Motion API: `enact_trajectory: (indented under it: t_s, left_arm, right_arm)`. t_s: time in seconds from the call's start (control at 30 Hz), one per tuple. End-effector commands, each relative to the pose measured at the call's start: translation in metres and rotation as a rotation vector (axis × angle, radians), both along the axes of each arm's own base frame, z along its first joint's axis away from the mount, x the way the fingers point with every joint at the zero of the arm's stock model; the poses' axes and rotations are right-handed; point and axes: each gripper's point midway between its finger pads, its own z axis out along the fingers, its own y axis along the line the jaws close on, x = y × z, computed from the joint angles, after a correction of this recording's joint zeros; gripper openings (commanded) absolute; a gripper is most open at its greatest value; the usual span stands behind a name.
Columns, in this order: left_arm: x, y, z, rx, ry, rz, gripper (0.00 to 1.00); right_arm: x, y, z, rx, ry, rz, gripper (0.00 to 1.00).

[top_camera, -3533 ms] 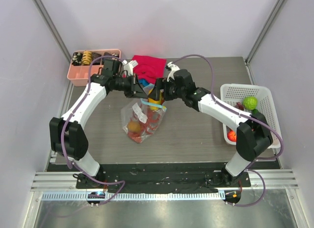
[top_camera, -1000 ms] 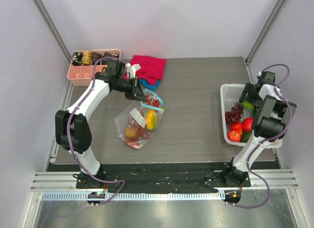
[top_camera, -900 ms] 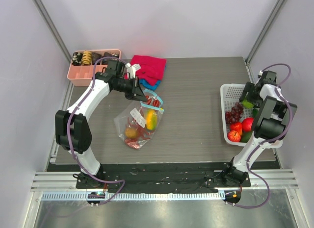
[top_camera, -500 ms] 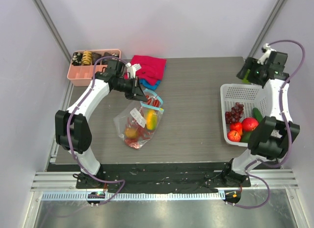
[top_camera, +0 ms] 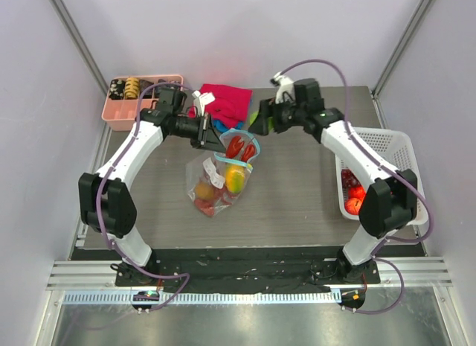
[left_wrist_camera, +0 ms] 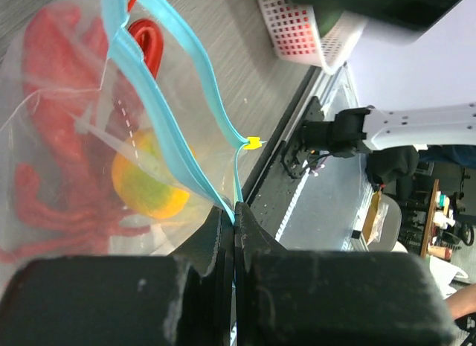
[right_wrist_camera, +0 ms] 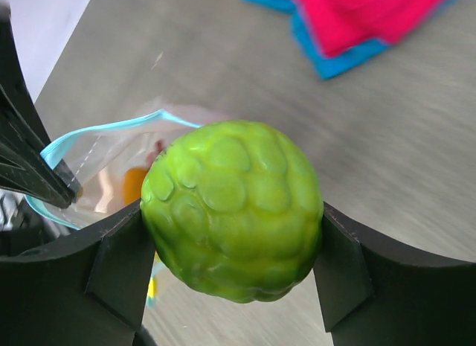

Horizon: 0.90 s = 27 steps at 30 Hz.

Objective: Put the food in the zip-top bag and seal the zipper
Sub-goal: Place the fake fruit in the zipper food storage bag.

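Right pincer [top_camera: 265, 117]: held wide around green fruit [right_wrist_camera: 232, 208], one finger on each side; firm grip.
Change, right arm: approx. 1 s earlier it was over the basket [top_camera: 393, 140] at right; it then lifted, swung across the table [top_camera: 305, 190], and ended just beside the bag mouth.
Green fruit, location: in the air, above and just right of the opening; not yet in the bag [top_camera: 216, 184].
Left pincer [left_wrist_camera: 234, 231]: closed tight, pinching the bag's edge at the zipper [left_wrist_camera: 186, 141]; no change in the last sec.
Bag: lay on the table w/ mouth lifted toward the far side, the zipper's two sides parted, unsealed.
Bag contents: lobster [left_wrist_camera: 52, 145], yellow fruit [left_wrist_camera: 149, 186], other red and orange pcs.
Basket: red fruits remained inside.
Cloths [top_camera: 227, 100]: behind the bag, untouched.
Meaning: prob. mid-task; transfer of this fruit nearly done, drop into the mouth judged next; more pcs to fetch, sealing outstanding.
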Motion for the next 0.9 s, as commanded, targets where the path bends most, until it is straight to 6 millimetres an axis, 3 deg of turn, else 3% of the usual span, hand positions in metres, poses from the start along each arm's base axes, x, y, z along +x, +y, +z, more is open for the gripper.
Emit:
enact_trajectory:
  t_s: [0.0, 0.03, 0.13, 0.27, 0.33, 0.37, 0.43, 0.47, 0.5, 0.73, 0.87]
  left_arm:
    - [-0.009, -0.006, 0.046, -0.118, -0.11, -0.052, 0.0]
    - [-0.008, -0.007, 0.051, -0.142, -0.126, -0.066, 0.0]
    - [-0.014, -0.01, 0.06, -0.187, -0.14, -0.091, 0.0]
    - [-0.022, -0.012, 0.067, -0.227, -0.154, -0.115, 0.0]
    - [-0.021, -0.013, 0.072, -0.243, -0.167, -0.115, 0.0]
    - [-0.022, -0.013, 0.073, -0.251, -0.164, -0.118, 0.0]
    - [-0.024, -0.013, 0.077, -0.259, -0.17, -0.12, 0.0]
    - [-0.024, -0.013, 0.076, -0.261, -0.172, -0.119, 0.0]
    - [-0.025, -0.013, 0.078, -0.262, -0.178, -0.12, 0.0]
    - [-0.024, -0.012, 0.076, -0.261, -0.187, -0.114, 0.0]
    - [-0.024, -0.011, 0.077, -0.26, -0.199, -0.11, 0.0]
  right_arm:
    - [-0.012, 0.045, 0.006, 0.034, -0.078, 0.108, 0.01]
    - [-0.023, 0.063, 0.002, 0.03, -0.086, 0.154, 0.01]
    - [-0.034, 0.088, -0.011, -0.013, -0.123, 0.21, 0.04]
    - [-0.039, 0.109, -0.018, -0.054, -0.162, 0.245, 0.13]
    - [-0.042, 0.112, -0.022, -0.065, -0.166, 0.254, 0.3]
    - [-0.045, 0.115, -0.022, -0.07, -0.17, 0.262, 0.51]
    - [-0.044, 0.113, -0.021, -0.081, -0.184, 0.26, 0.75]
    - [-0.045, 0.112, -0.014, -0.077, -0.196, 0.252, 0.91]
    - [-0.044, 0.11, -0.01, -0.083, -0.212, 0.251, 0.96]
    - [-0.061, 0.099, 0.03, -0.099, -0.301, 0.309, 1.0]
    - [-0.06, 0.072, 0.037, -0.134, -0.239, 0.242, 1.0]
